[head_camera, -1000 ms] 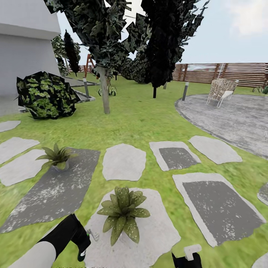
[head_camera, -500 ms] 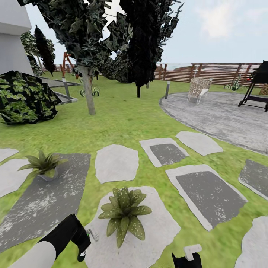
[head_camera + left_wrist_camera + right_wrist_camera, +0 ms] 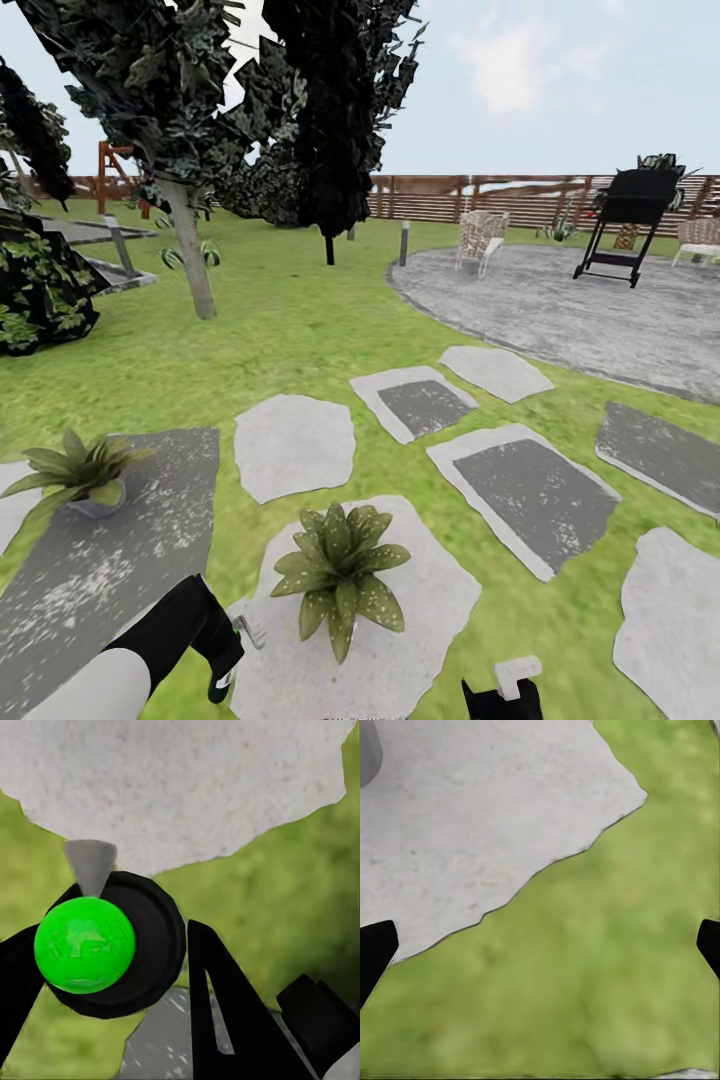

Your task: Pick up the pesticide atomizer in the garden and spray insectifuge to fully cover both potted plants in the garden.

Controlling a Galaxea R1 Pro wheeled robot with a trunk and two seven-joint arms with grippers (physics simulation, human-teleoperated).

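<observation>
Garden lawn (image 3: 300,330) with stepping stones. Near potted plant (image 3: 340,575) lower centre on a pale stone (image 3: 430,610); second potted plant (image 3: 80,475) at left edge. Pesticide atomizer (image 3: 150,937) clamped in left gripper (image 3: 112,926), lower left. Right gripper (image 3: 540,945) spread wide over grass.

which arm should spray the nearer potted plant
Left. The left gripper appears to hold the pesticide atomizer, close beside the nearer potted plant. The right gripper has its jaws open and empty over grass.

lawn (image 3: 300,330) | stepping stones (image 3: 295,445) set in it; two potted plants (image 3: 342,575) on stones
</observation>
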